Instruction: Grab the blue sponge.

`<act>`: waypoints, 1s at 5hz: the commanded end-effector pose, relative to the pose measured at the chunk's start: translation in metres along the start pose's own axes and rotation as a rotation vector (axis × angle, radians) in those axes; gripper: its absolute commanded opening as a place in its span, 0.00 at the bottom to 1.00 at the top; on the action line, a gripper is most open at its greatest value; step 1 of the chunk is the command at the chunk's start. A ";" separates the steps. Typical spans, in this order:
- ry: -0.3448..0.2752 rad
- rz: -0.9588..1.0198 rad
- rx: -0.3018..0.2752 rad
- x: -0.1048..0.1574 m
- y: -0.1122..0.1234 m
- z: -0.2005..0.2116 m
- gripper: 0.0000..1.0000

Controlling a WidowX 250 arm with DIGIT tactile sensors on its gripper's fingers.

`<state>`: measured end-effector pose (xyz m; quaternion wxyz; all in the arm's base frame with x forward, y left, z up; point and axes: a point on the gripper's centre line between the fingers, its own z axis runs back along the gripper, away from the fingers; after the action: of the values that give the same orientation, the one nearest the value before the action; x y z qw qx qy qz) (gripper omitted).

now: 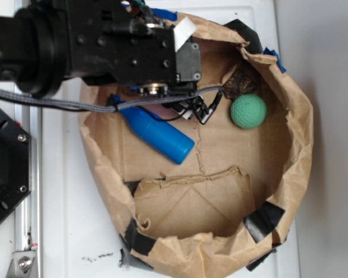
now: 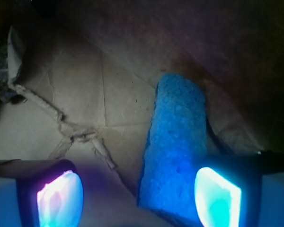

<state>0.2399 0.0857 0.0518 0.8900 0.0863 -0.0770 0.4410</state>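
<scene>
- Your claw (image 2: 137,194) is spread wide, holding nothing; in the wrist view both pads show at the bottom corners, the left pad (image 2: 59,198) well apart from the right pad (image 2: 217,196).
- The sponge (image 2: 177,146) lies on the brown paper between the pads, but off-centre: it sits right up against the right pad and leaves a broad gap to the left one.
- Shift the claw slightly toward the sponge's side so the foam sits midway, then lower until the pads bracket its long sides.
- Close slowly; foam will likely squash, so stop once it is pinched firmly.
- In the exterior view the arm hides the sponge; it hangs over the upper left of the paper bag (image 1: 296,174), beside the bottle (image 1: 156,134).
- Keep clear of the bottle and the torn paper ridge (image 2: 61,120); the ball (image 1: 247,111) is well apart and no worry.
</scene>
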 end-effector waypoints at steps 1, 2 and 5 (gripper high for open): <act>-0.017 0.023 0.033 -0.001 0.016 -0.007 1.00; -0.024 0.025 0.088 -0.002 0.027 -0.018 1.00; 0.022 0.025 0.081 -0.004 0.030 -0.006 1.00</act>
<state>0.2208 0.0906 0.0344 0.8903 0.1139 -0.0354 0.4395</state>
